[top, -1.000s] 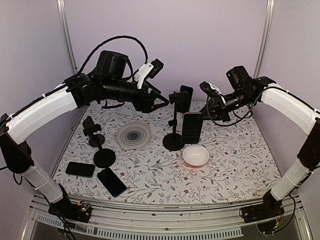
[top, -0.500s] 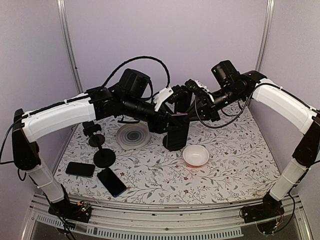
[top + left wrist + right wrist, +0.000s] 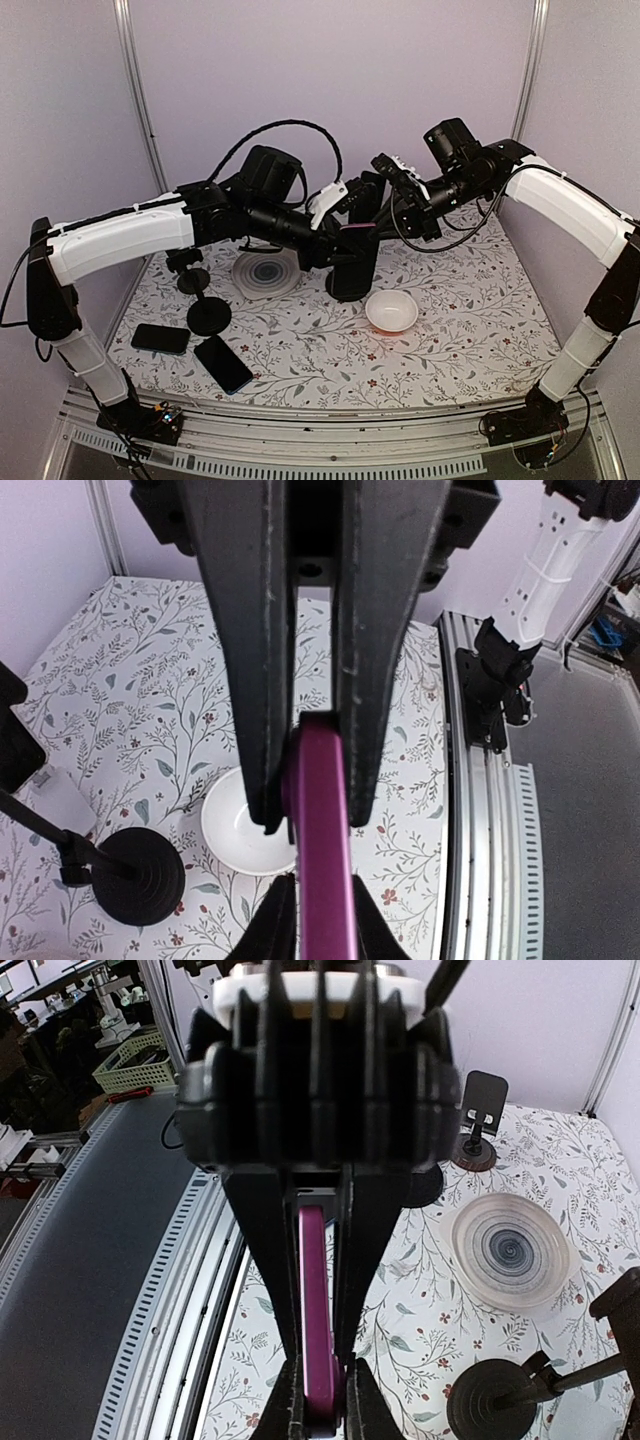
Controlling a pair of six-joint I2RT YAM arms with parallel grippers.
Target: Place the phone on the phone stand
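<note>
Evidently the phone [image 3: 356, 268] is being held by both arms at once, upright above the middle of the table [image 3: 480, 330]. It hangs in front of the phone stand [image 3: 140, 875], whose round base sits just left and far of the white bowl [image 3: 391, 311]. Gripping the thin edge rather than the flat faces probably leaves those faces free for the stand's holder. A second grip likely stops a tall, narrow slab from swinging while it is lined up.

In the left wrist view, the left fingers [image 3: 245, 680] are drawn in against either side of the phone's purple edge and appear to pinch it. The edge runs straight down the gap and comes out beyond the tips toward the right gripper. In the right wrist view, the right fingers [image 3: 265, 1260] are nearly together and clamped on the same purple edge, which sits deep between them and reaches down past them.

From above, the phone hides the stand's pole, so I cannot tell whether it already touches the holder or only hangs just beside it
</note>
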